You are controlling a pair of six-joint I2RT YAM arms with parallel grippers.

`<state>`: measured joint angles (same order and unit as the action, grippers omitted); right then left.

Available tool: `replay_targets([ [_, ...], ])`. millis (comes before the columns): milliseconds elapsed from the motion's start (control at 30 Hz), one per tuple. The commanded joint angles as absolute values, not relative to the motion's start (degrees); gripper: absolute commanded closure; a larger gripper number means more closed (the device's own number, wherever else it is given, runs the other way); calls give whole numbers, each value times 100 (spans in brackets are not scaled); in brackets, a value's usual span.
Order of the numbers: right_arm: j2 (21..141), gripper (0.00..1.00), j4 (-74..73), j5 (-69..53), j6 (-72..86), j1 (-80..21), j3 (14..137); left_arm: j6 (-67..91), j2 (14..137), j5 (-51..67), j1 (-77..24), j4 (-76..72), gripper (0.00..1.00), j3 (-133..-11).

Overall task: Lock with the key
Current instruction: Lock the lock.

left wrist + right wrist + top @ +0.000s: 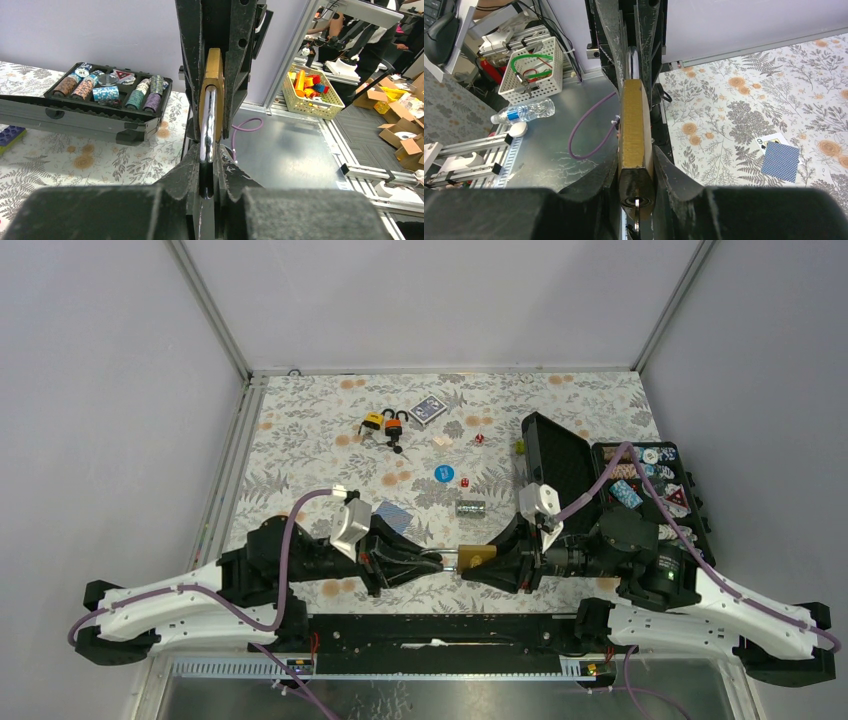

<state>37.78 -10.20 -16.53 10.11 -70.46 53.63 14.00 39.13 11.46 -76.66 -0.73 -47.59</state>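
Top external: padlock (pixel 470 557) clamped between left tool (pixel 441 560) on shackle (pixel 452 558), right tool (pixel 482 566) on body.

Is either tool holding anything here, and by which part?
A brass padlock: the left tool clamps its shackle, the right tool grips its body.

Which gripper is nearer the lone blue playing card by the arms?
Left. The left gripper lies just on the near side of the blue playing card; the right gripper is farther right, past the brass padlock both grip.
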Motion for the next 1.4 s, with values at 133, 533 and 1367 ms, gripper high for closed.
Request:
replay_targets([
  [133, 5140, 100, -94, -1199, 753, -7024, 6328, 1435, 5396, 2132, -7682, -926, 100, -5207],
  [533, 3824, 100, -622, -821, 753, -7022, 5741, 1403, 4377, 1641, -7664, -380, 100, -4556],
  [1367, 3262, 40, -604, -885, 921, -7022, 5346, 1569, 3418, 1056, -7664, -1581, 100, -3611],
])
